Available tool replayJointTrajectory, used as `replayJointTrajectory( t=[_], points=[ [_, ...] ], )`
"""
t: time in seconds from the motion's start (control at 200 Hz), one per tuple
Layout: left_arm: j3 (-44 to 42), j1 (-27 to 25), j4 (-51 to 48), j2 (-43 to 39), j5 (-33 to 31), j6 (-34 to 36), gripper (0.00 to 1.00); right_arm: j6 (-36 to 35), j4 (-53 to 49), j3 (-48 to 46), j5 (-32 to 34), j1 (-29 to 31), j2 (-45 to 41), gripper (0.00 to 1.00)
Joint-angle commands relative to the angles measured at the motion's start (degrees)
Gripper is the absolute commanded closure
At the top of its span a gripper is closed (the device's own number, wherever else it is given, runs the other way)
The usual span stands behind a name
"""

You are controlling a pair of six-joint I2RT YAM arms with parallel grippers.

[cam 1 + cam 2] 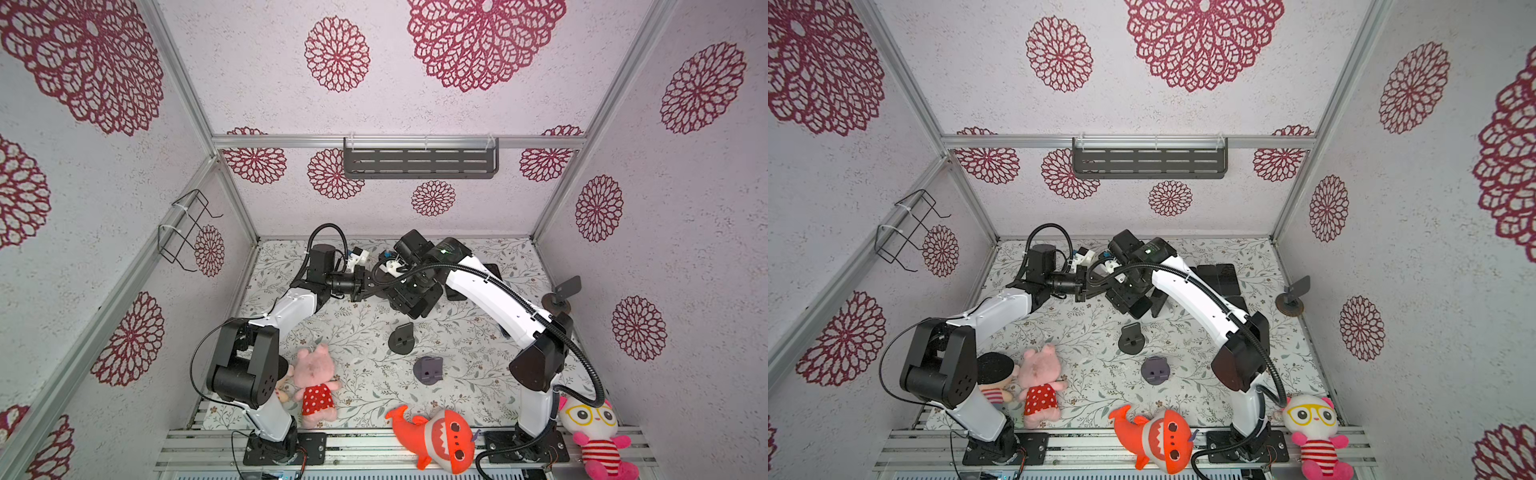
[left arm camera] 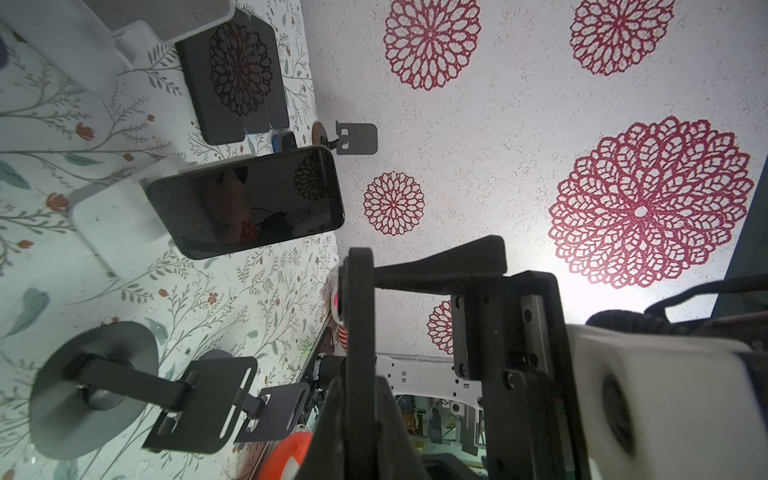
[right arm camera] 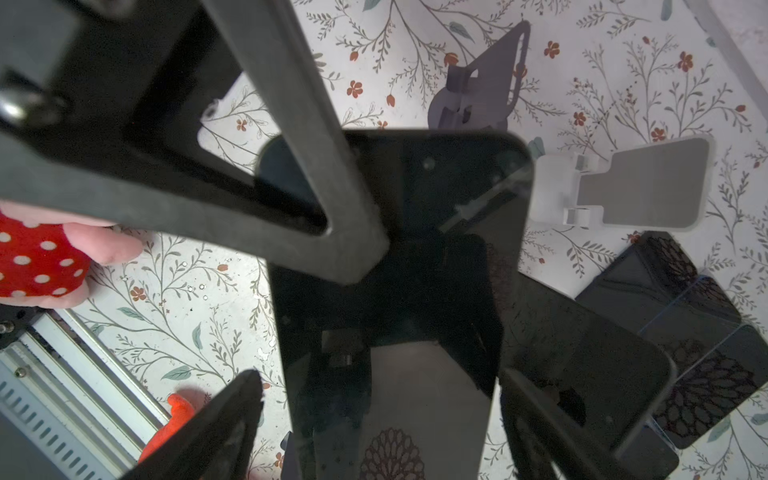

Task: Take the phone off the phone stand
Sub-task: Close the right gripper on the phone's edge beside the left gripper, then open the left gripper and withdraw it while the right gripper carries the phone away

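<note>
Toward the table's [image 1: 374,390] back edge, the phone [image 3: 436,187] leans on its white stand [image 2: 112,224], long axis rising toward my right gripper [image 3: 378,374]. Its 2 fingers are spread wide, empty, straddling another phone's width. My left gripper [image 2: 357,270], pinched closed on that phone, sits beside.

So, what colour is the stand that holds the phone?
White; the stand shows best in the left wrist view.

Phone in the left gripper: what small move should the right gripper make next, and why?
Probably close the open right gripper on the phone that the left gripper holds up. In the left wrist view it is held edge-on in the left fingers; the right wrist view shows the spread jaws on either side of it, so the right gripper has not gripped it yet.
</note>
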Motion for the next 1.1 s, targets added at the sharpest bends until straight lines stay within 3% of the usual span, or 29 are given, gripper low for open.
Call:
replayJointTrajectory(
  t=[0.0, 0.555, 0.826, 0.946, 1.091],
  points=[
    [1.7, -0.4, 0.9, -2.5, 1.7, 0.3, 1.0, -0.5, 0.1, 0.2, -0.8, 0.3, 0.5, 0.13],
    [1.9, -0.3, 0.7, -2.4, 1.4, 0.3, 1.0, 2.0, 3.1, -2.3, 0.9, 0.3, -1.0, 0.43],
    [2.6, 0.4, -1.7, -3.0, 1.4, 2.4, 0.36, 4.8, 3.0, -2.0, 3.6, 0.0, -4.3, 0.55],
    [2.9, 1.4, -2.1, -3.1, 1.3, 3.0, 0.29, 5.7, 1.9, -3.8, 4.9, -1.2, -8.0, 0.58],
    [2.9, 2.9, -2.1, -4.0, 0.6, 3.4, 0.28, 7.3, 2.0, -8.7, 5.5, -6.0, -13.4, 0.59]
  ],
)
